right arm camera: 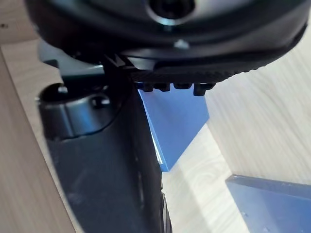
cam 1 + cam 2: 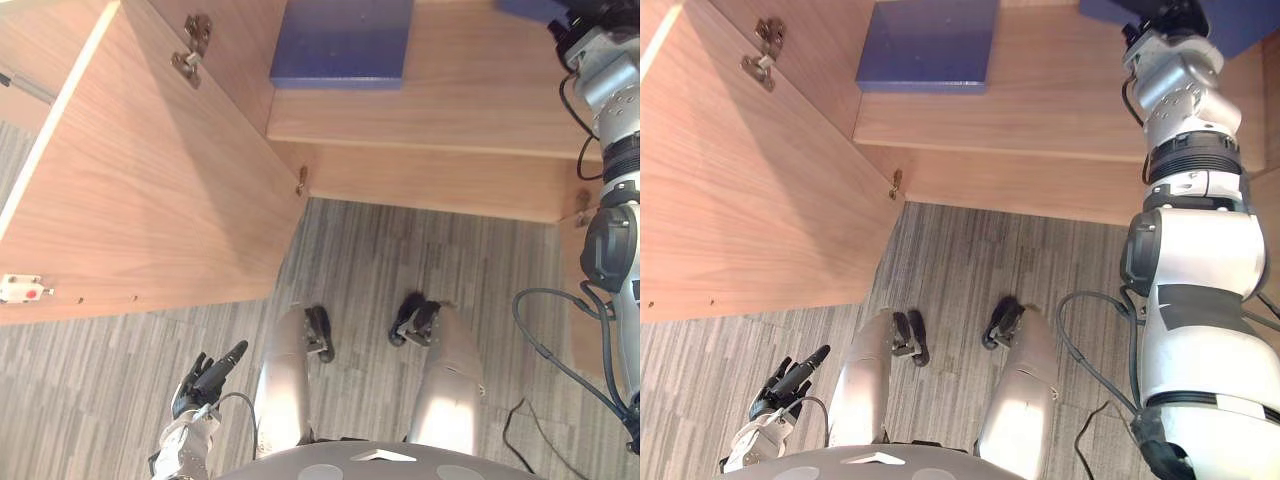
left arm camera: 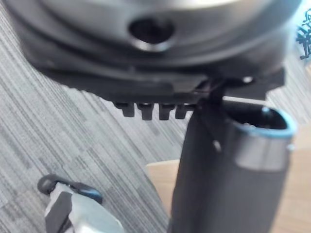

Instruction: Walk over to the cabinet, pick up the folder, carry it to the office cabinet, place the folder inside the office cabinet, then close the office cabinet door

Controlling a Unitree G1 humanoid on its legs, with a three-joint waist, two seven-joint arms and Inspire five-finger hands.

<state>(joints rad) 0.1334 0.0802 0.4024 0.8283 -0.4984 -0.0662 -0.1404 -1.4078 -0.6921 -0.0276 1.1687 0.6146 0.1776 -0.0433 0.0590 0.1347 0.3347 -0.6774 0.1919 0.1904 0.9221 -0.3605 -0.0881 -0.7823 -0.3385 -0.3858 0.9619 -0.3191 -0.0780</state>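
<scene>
A blue folder [image 2: 343,40] lies flat on the wooden shelf [image 2: 440,130] of the open office cabinet. A second blue folder [image 2: 1245,25] shows at the shelf's far right, and appears again [image 1: 177,121] just past my right hand. My right hand [image 2: 1165,15] is raised into the cabinet against that folder, its thumb [image 1: 97,160] beside the blue face and its fingers straight. Whether it touches the folder I cannot tell. My left hand [image 2: 208,382] hangs low by my side over the floor, open and holding nothing.
The cabinet's wooden door [image 2: 150,190] stands swung open on my left, with a metal hinge [image 2: 192,50] near its top. Grey striped carpet [image 2: 400,250] covers the floor in front of the cabinet.
</scene>
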